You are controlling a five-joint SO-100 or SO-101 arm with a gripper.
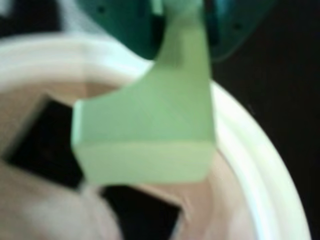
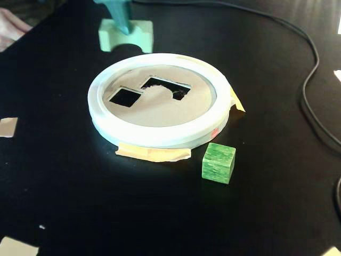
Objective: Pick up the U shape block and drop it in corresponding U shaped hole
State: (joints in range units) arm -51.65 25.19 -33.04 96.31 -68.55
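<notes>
Block (image 2: 126, 35) is held by the jaws (image 2: 122, 26), closed on its upper part, notch downward in the fixed view. It hangs just past the ring's (image 2: 160, 137) far edge, short of the U hole (image 2: 162, 85), judged so it can be carried over the opening. Block: pale mint, matte, arch-shaped. Disc (image 2: 154, 109): tan, flat, cardboard-like. Cube (image 2: 218, 162), streaky green, sits on the black desk (image 2: 80, 202) near the ring.
</notes>
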